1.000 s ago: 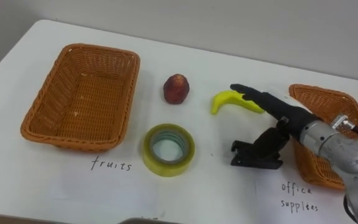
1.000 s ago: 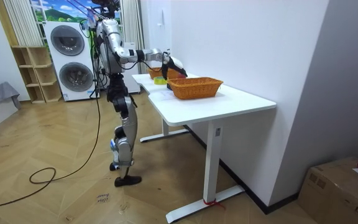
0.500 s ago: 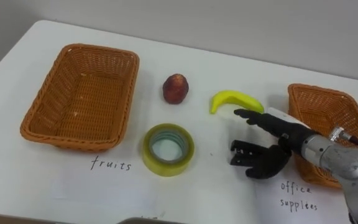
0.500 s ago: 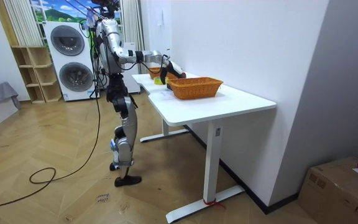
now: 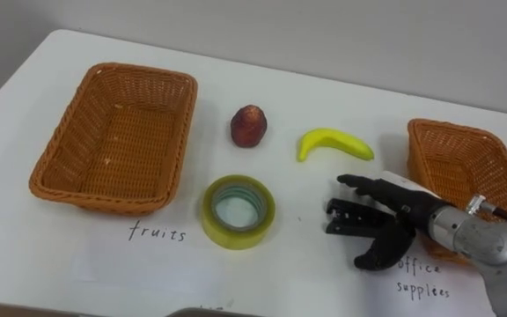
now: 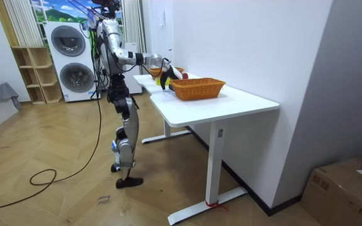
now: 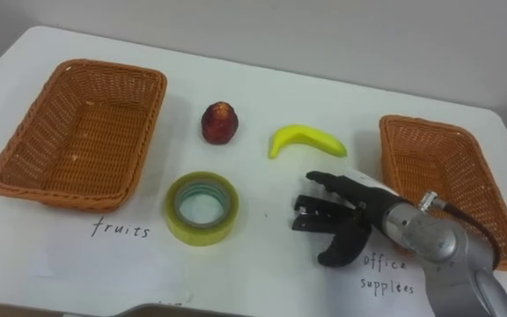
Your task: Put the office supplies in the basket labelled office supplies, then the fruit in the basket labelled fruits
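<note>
Room view: the robot stands upright on a wooden floor [image 6: 55, 157] at the long left side of a white counter [image 6: 250, 102], towards its far end. The counter runs along a plain white wall [image 6: 263, 44]. One arm reaches forward over the counter top. Behind the robot are two stacked washing machines [image 6: 74, 59] and an open wooden shelf [image 6: 33, 75]. A cardboard box [image 6: 344, 188] sits on the floor at the room view's lower right.

Seen from the head, the counter is smooth and white, with everything well spread out on it. An empty wicker fruit basket [image 5: 95, 195] stands at the left, and a handwritten label [image 5: 158, 233] lies on the surface just in front of it. The second wicker basket [image 5: 460, 167] stands at the far right, also empty as far as it shows, with its own written label [image 5: 422, 277] in front.

Between the baskets lie a red fruit [image 5: 249, 125] and a banana [image 5: 333, 141], apart from each other towards the back. A yellow tape roll [image 5: 236, 239] lies flat nearer the front, close to the left basket. A small black item [image 5: 341, 220] rests on the counter just left of the right-hand basket.

The right hand [image 5: 403, 211] comes in from the lower right. It is spread wide, with the fingers [image 5: 359, 185] stretched out over the black item and the thumb low at its near side. It holds nothing. Whether it touches the black item cannot be told.
</note>
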